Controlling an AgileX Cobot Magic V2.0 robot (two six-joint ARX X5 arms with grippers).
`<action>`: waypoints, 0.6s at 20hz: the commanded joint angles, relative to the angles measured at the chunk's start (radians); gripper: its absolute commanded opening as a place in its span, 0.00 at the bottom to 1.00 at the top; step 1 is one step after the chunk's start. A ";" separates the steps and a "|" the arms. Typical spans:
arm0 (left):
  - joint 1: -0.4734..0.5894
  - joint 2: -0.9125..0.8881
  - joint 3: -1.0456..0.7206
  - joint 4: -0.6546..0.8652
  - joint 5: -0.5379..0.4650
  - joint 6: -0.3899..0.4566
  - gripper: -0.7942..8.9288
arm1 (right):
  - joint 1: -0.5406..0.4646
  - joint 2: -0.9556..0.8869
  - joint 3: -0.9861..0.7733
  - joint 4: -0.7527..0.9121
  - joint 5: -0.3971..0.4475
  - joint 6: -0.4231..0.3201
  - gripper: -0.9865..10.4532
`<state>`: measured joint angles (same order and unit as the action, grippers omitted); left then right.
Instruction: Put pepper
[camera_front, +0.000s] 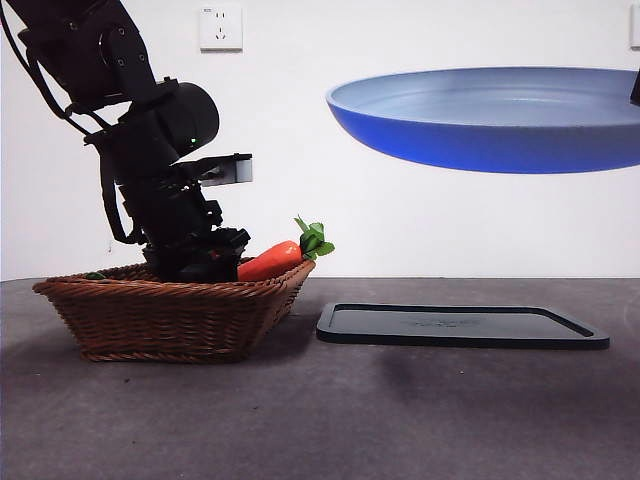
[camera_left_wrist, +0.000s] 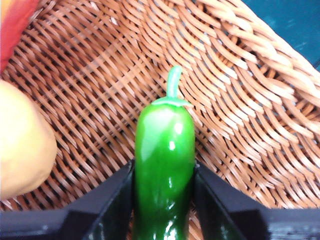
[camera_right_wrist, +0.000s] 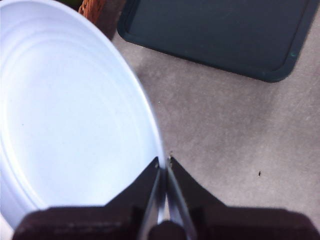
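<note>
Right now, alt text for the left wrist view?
The left gripper clamps a glossy green pepper between its two black jaws, stem pointing away, inside a brown woven wicker basket. A round yellow-orange fruit sits beside it, apart from the pepper.

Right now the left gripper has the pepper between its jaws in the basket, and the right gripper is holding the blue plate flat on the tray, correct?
Not quite. The left gripper does have the pepper between its jaws in the basket. But the right gripper holds the plate by its rim up in the air, well above the tray, not resting on it. The front view shows the gap.
</note>
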<state>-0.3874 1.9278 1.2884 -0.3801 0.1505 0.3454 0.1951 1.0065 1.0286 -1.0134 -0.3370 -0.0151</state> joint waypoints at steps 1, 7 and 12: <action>-0.005 0.018 0.016 -0.003 0.007 -0.012 0.21 | 0.002 0.003 0.014 0.011 -0.003 -0.001 0.09; -0.005 -0.046 0.016 -0.026 0.007 -0.013 0.21 | 0.002 0.003 0.014 0.011 -0.003 0.000 0.09; -0.007 -0.192 0.018 -0.067 0.011 -0.013 0.21 | 0.002 0.031 0.014 0.032 -0.003 0.028 0.09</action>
<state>-0.3878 1.7264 1.2884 -0.4507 0.1524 0.3393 0.1951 1.0267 1.0286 -0.9939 -0.3370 -0.0044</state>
